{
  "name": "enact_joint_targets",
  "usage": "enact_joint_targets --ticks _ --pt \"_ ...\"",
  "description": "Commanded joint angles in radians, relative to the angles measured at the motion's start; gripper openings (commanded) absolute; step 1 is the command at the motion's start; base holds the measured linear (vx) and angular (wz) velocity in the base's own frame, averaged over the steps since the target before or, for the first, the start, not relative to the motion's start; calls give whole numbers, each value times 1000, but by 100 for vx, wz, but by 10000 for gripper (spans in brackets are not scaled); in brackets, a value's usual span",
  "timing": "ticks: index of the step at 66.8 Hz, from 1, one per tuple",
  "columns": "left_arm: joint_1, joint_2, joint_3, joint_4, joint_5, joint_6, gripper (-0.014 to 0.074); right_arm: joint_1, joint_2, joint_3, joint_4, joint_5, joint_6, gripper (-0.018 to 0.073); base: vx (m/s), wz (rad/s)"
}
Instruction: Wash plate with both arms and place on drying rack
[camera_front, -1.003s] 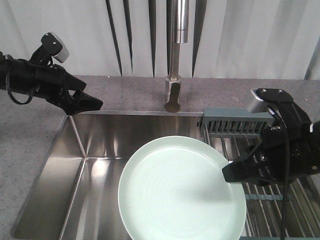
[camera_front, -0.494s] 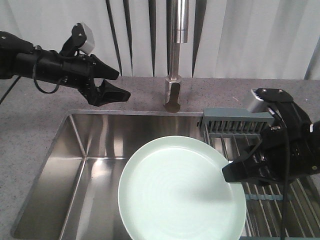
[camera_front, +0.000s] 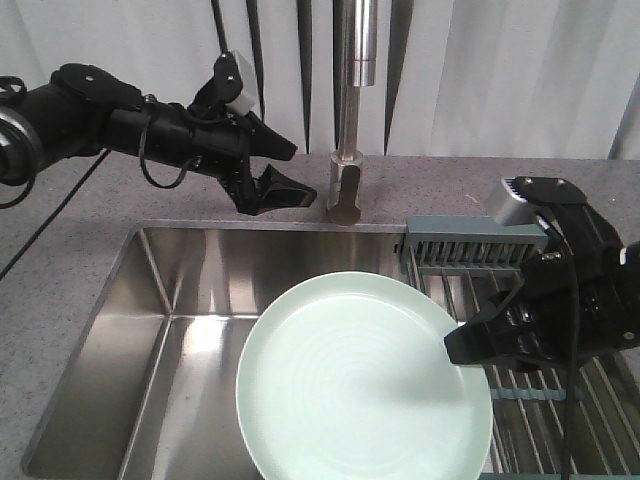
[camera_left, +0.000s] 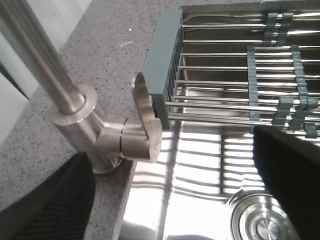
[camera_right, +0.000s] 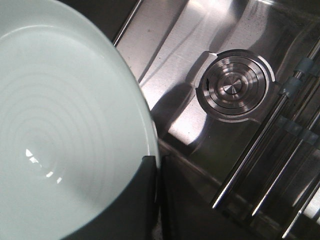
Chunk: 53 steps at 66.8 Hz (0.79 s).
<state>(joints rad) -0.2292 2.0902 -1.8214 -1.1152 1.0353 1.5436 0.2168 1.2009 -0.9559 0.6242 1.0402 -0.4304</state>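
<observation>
Mint plate (camera_front: 350, 390) fills lower centre, sink (camera_front: 180, 300) floor showing left of it, right rim pinched by right gripper (camera_front: 458, 348); left gripper (camera_front: 292, 170), fingers apart, upper left beside tap (camera_front: 347, 190).

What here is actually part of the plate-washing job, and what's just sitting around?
In the job: plate, gripped at its rim by the right gripper; left gripper, open beside the faucet; sink; drying rack.

Just there: speckled countertop; pale curtain.
</observation>
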Motion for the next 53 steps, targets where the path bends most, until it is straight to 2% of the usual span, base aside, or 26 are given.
enact_joint_targets --ticks 1,42,53 --pt "-25 -34 -61 -78 -18 2 606 0 -23 -26 42 -20 -8 -4 0 0" --pt "-125 87 -189 -78 -100 2 591 0 -23 -26 42 -21 -8 -4 0 0" --pt "-130 88 -189 -78 -63 2 590 0 -23 -26 42 -21 -8 -4 0 0"
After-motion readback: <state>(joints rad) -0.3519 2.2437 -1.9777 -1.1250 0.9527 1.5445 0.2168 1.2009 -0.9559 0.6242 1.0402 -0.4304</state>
